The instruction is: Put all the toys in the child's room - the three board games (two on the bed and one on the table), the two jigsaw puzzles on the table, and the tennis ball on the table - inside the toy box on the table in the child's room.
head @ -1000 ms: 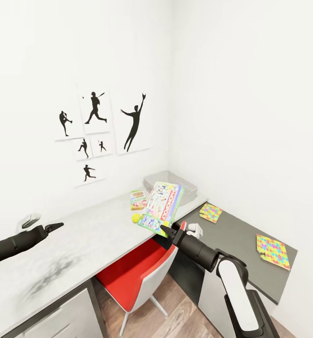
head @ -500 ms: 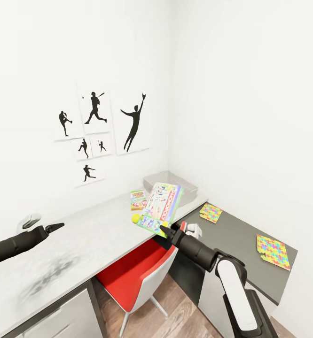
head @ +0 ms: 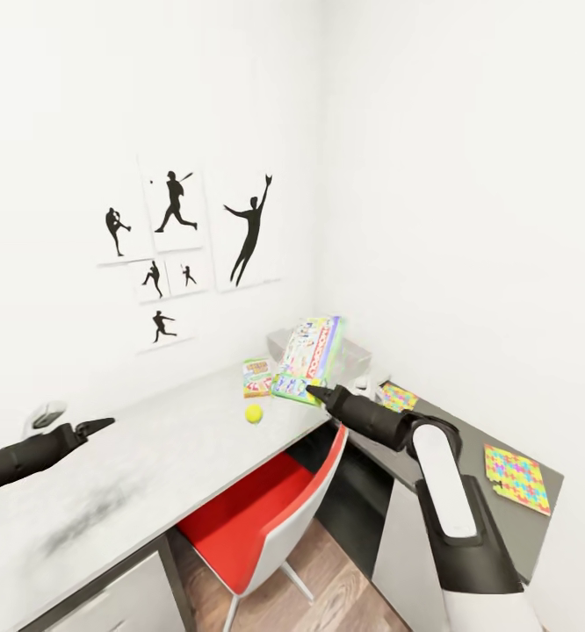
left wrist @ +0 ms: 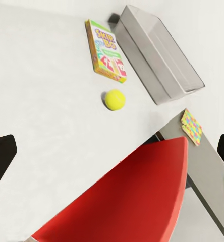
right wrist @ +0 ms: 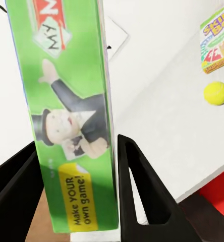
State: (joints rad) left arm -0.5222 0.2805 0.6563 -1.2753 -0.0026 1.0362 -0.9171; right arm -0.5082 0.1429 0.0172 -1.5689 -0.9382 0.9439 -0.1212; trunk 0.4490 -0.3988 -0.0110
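I see the green board game (head: 308, 358) tilted upright before the toy box (head: 356, 355), tennis ball (head: 254, 412) nearby.

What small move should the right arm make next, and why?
Probably carry the board game a little farther over the toy box before opening. The right gripper is shut on the game's lower edge, and the game, held upright, hangs at the box's near side, not yet inside.
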